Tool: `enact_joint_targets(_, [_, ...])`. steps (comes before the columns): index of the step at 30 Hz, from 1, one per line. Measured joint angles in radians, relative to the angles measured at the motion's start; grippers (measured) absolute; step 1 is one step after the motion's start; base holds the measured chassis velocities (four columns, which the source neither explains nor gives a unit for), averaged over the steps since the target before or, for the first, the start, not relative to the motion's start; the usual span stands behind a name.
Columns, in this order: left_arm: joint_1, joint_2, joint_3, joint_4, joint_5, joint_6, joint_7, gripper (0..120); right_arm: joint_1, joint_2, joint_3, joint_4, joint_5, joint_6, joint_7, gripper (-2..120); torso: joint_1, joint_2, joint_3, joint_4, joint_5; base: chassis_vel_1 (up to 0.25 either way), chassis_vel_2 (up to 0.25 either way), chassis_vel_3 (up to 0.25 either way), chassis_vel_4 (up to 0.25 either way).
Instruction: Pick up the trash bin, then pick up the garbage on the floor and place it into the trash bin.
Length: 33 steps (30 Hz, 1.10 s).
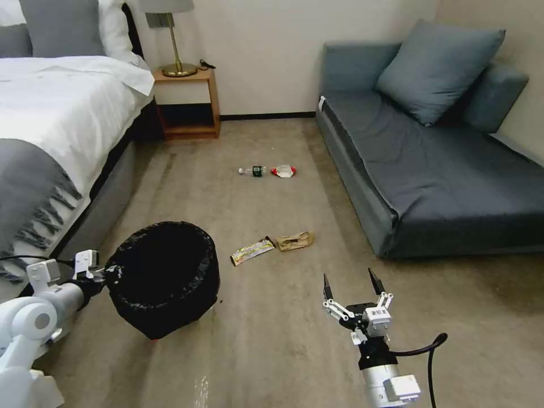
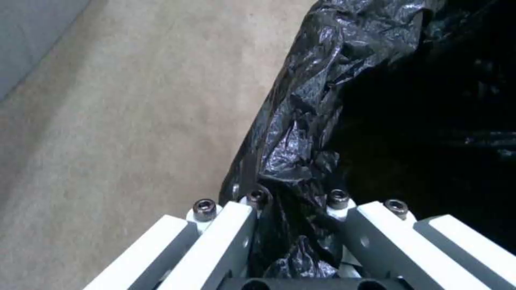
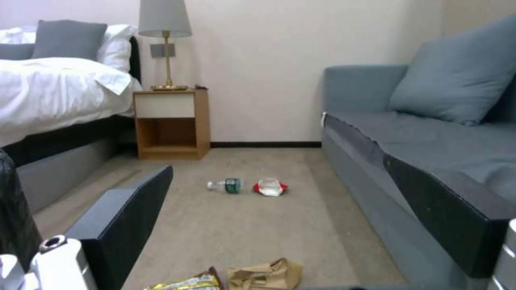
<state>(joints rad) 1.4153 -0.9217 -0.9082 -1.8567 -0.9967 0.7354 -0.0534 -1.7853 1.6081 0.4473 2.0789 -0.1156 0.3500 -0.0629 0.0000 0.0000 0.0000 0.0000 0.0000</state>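
Black-lined trash bin (image 1: 163, 277) tilted, held low over carpet, left gripper (image 2: 293, 237) clamped on its bagged rim. Bin step apparently done; litter pickup pending. Right gripper (image 1: 351, 288) spread wide, empty, must descend onto paper bag (image 1: 294, 241) beside snack wrapper (image 1: 252, 251); bottle (image 1: 253, 170), red wrapper (image 1: 283, 171) farther off.

light: soft, even indoor | shadows: faint | glare: bin liner (image 2: 301, 133) | focus: wrist views soft

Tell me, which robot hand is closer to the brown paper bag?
The right gripper, open, is held high, well back from the brown paper bag and to its right. The left gripper is farther off, clamped on the trash bin rim.
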Motion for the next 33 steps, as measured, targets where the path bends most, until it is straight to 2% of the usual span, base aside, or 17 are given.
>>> enact_joint_targets(20, [-0.001, 0.001, -0.012, 0.001, -0.005, 0.000, -0.002, 4, -0.005, 0.000, -0.002, -0.002, 0.004, 0.000, -0.015, 100, 0.000, 0.000, 0.000, 0.0001, 0.0000, -0.070, 0.073, 0.068, -0.065])
enact_joint_targets(33, [-0.001, -0.003, -0.014, -0.001, -0.005, 0.000, -0.005, 4, -0.005, -0.004, -0.002, -0.009, 0.003, -0.013, -0.018, 100, 0.000, 0.000, 0.000, 0.0000, 0.0000, -0.101, 0.105, 0.104, -0.109])
